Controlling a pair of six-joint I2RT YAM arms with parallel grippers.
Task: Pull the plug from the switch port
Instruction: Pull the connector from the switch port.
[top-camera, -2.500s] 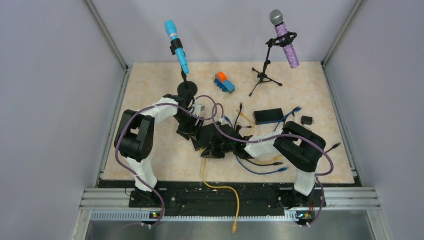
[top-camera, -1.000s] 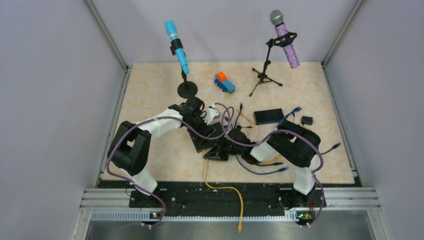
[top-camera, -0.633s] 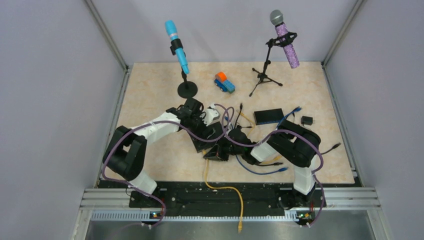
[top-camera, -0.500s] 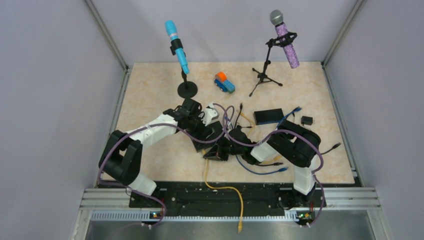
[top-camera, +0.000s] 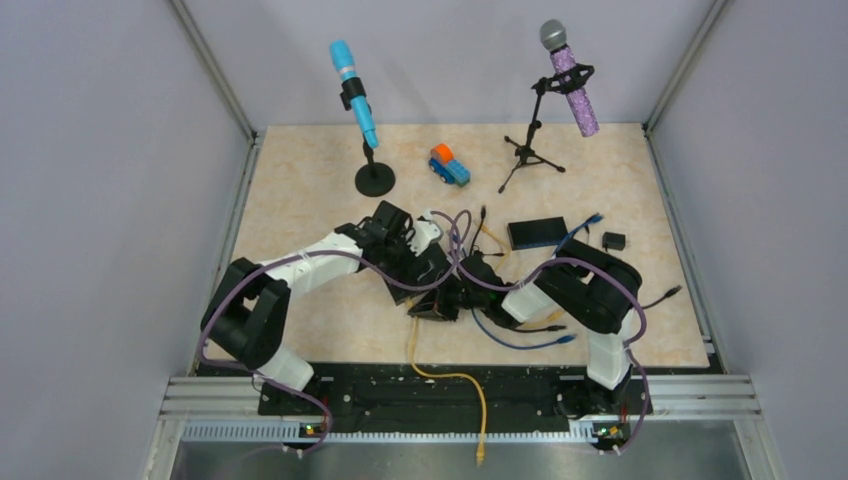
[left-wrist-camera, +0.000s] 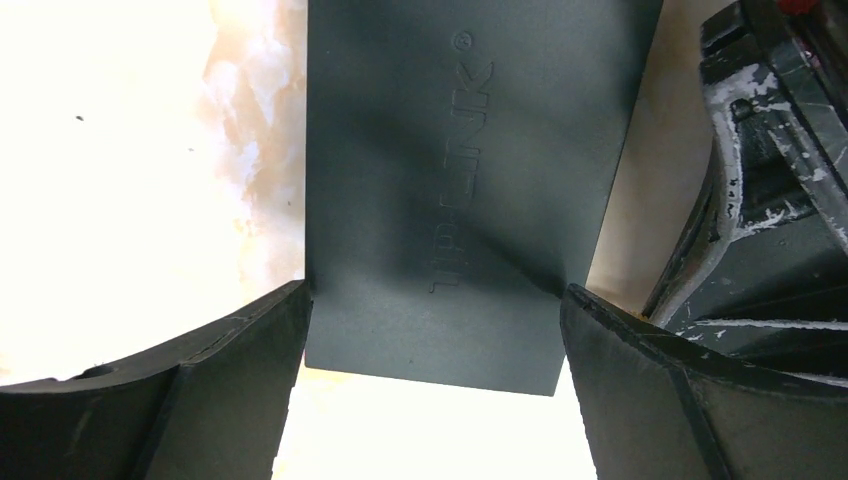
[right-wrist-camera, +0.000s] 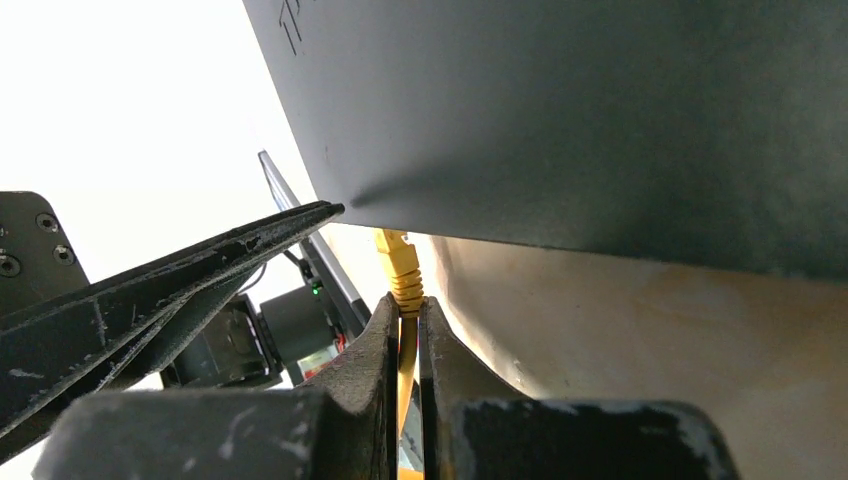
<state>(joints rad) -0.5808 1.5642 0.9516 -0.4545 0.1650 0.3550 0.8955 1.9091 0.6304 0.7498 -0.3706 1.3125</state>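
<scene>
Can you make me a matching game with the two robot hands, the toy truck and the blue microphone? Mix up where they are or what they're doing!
Things:
1. left gripper
2. right gripper
3. toy truck
4. blue microphone

Places or states:
A. held up on a stand with a round base
B. shut on the yellow cable
C. lying on the far part of the table
D. open, one finger on each side of the switch

Pairs: 1-D, 2-B, 3-C, 4-A

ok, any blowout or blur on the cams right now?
Left wrist: table left of the switch is blown out white; the embossed lettering on the switch is legible. Right wrist: upper-left background is clipped to white; the yellow plug is sharp at the tips of the shut right gripper. Top external: even light, no glare.
</scene>
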